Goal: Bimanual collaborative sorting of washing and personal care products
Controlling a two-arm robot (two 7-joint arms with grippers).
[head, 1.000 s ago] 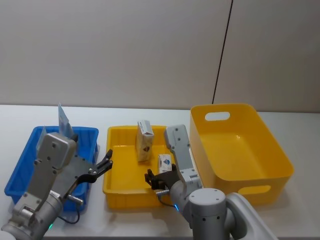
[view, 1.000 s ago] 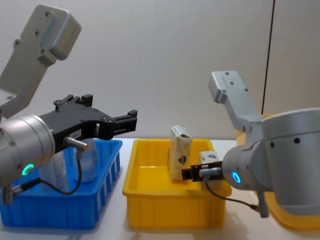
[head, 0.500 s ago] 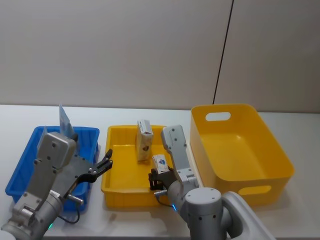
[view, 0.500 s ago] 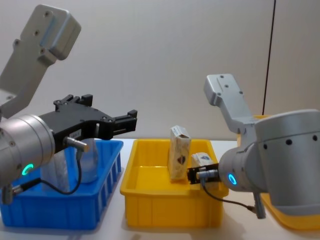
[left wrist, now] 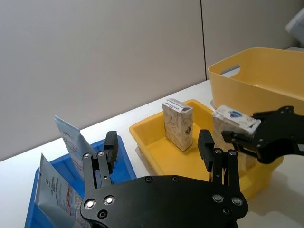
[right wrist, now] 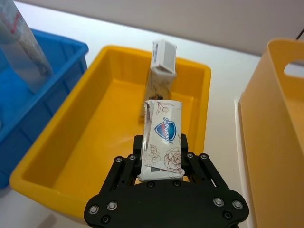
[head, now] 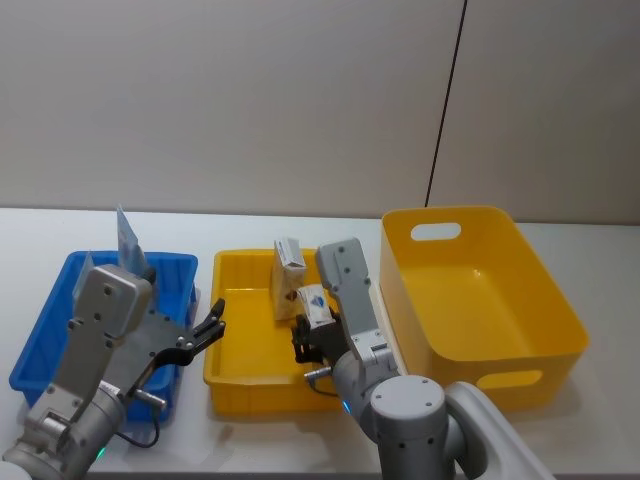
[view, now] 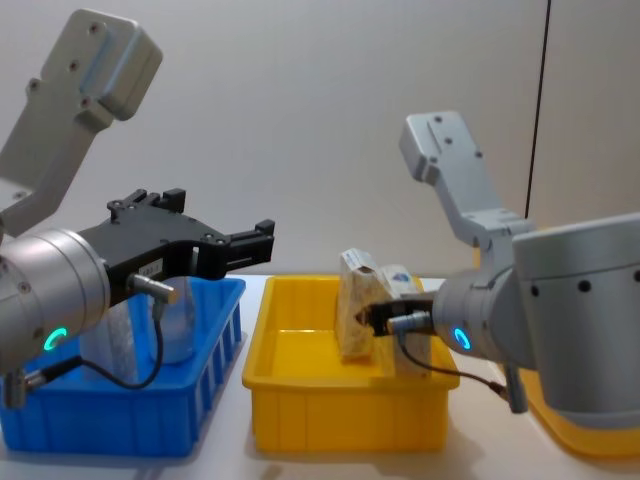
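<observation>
My right gripper (head: 311,338) is shut on a small white printed carton (head: 312,299), held above the shallow yellow tray (head: 250,392). The right wrist view has that carton (right wrist: 162,137) clamped between the fingers, over the tray (right wrist: 61,137). A second carton (head: 289,281) stands upright at the tray's far side, just beyond the held one (view: 398,275). Pale blue-white packets (head: 128,241) lean upright in the blue bin (head: 40,345). My left gripper (head: 212,326) hangs open and empty between the blue bin and the tray.
A deep yellow bin (head: 480,300) with handle cut-outs stands right of the tray, nothing inside. All three containers sit on a white table (head: 600,440) against a grey wall. My arm housings fill the near side.
My right gripper has lifted the carton up and toward the far side of the tray, close to the upright carton. The left arm has not moved.
</observation>
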